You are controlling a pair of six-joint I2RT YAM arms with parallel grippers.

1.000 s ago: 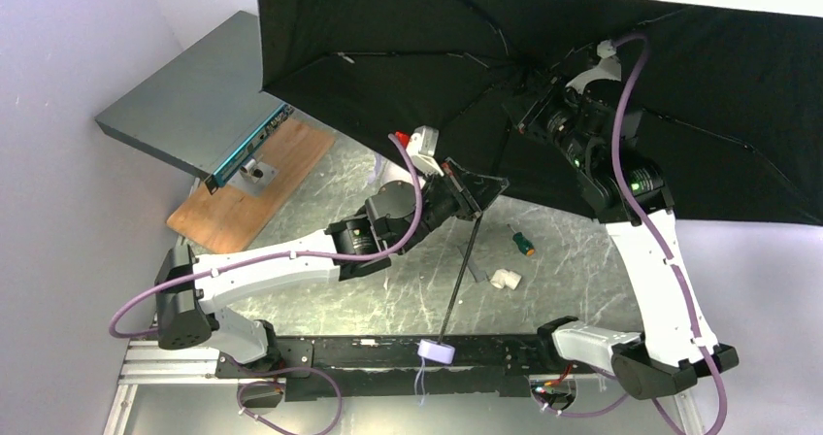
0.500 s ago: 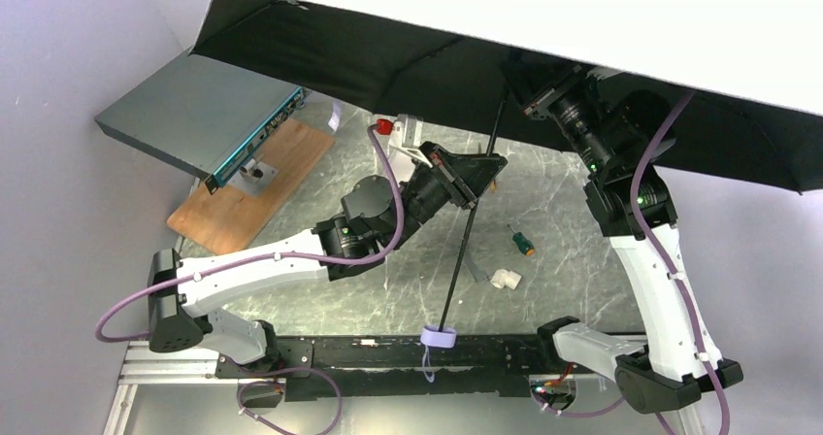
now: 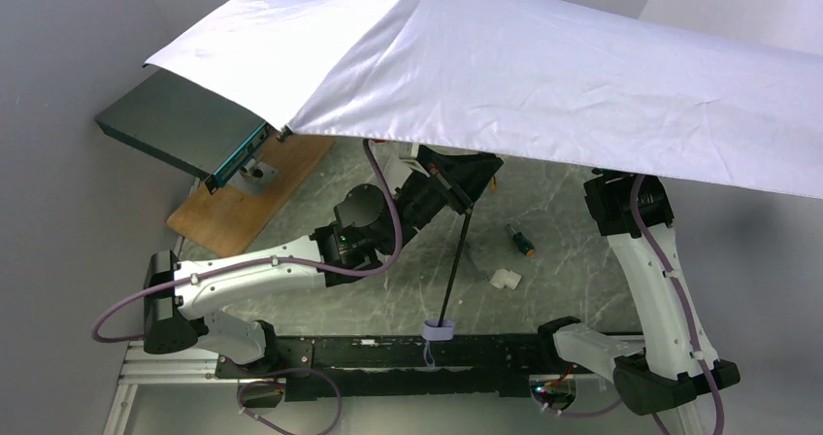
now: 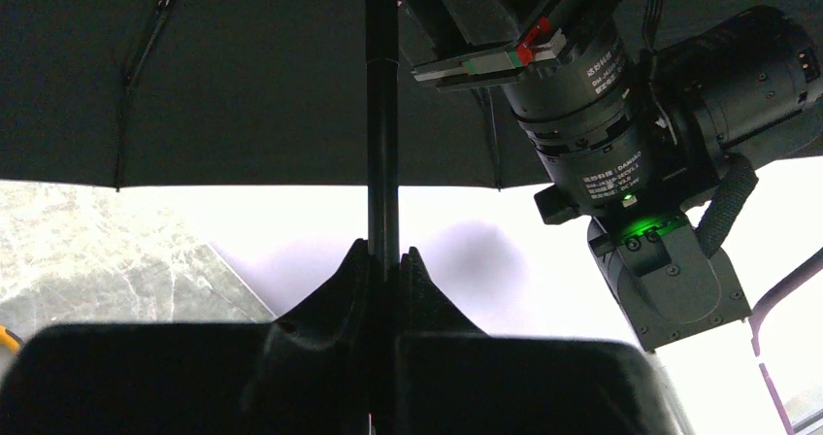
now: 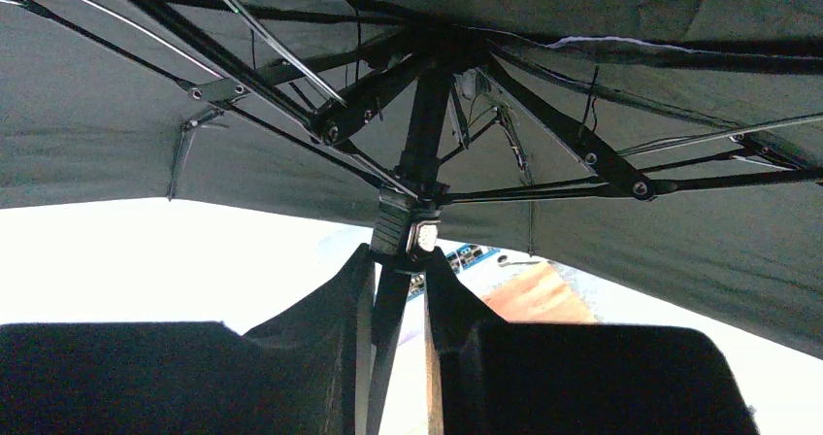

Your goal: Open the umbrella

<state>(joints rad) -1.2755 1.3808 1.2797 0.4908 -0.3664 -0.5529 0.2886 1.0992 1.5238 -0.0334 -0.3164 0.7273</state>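
The umbrella stands open: its pale white canopy (image 3: 543, 76) spreads across the top of the top view, black on the underside (image 5: 679, 241). Its thin black shaft (image 3: 456, 260) slants down to the small lavender handle (image 3: 439, 331) at the near rail. My left gripper (image 3: 468, 194) is shut on the shaft (image 4: 381, 115), fingertips pinching it (image 4: 384, 255). My right gripper (image 5: 398, 255) straddles the shaft just under the runner (image 5: 408, 226), its tips shut against the runner's collar, where the ribs (image 5: 543, 115) fan out. The canopy hides the right gripper in the top view.
A grey flat box (image 3: 180, 124) sits tilted on a wooden board (image 3: 247, 197) at the far left. A small green-orange screwdriver (image 3: 522, 241) and a white pipe fitting (image 3: 505, 279) lie on the marble table between the arms. The right arm (image 3: 650, 270) rises under the canopy.
The canopy has swung over from showing its black underside to showing its white top, and now covers the right gripper. The shaft has stood up a little; the handle stays near the rail.
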